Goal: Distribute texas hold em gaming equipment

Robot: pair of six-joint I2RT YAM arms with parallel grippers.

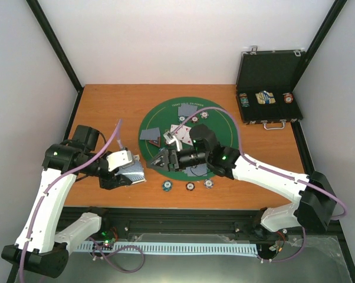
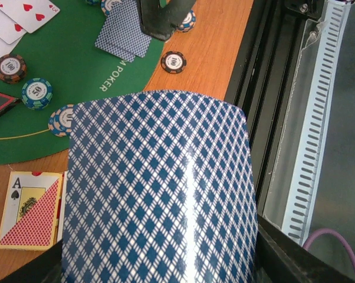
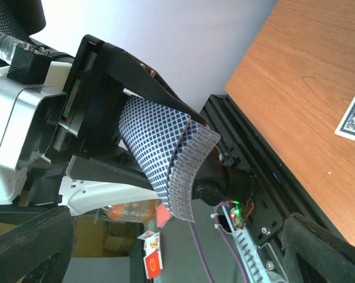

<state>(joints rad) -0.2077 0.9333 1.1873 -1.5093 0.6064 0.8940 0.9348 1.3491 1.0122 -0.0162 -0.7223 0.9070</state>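
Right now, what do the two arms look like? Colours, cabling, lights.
The white-and-black left arm and white-and-black right arm match: glossy white link shells, black cylindrical joints, black bases. A thin purple cable loops along each. Wrist ends are black; the left carries a white housing. A small green light glows on the right forearm.

The left hand (image 1: 126, 171) grips a bent stack of blue-backed cards (image 1: 134, 171) beside the round green mat (image 1: 222, 126), facing the right hand (image 1: 159, 159), jaws spread.
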